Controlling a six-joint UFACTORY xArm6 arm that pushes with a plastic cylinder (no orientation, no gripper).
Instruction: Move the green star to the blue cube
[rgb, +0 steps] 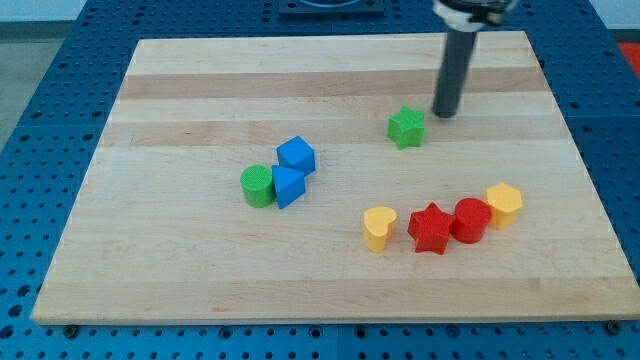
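Observation:
The green star (406, 127) lies on the wooden board (180, 80), right of centre. The blue cube (296, 154) sits near the middle, to the star's lower left, touching a second blue block (287, 186) below it. My tip (444, 112) stands just to the upper right of the green star, a small gap away from it. The rod rises from there to the view's top.
A green cylinder (257, 186) touches the lower blue block on its left. At the lower right lie a yellow heart (379, 227), a red star (431, 228), a red cylinder (471, 219) and a yellow block (504, 203) in a row.

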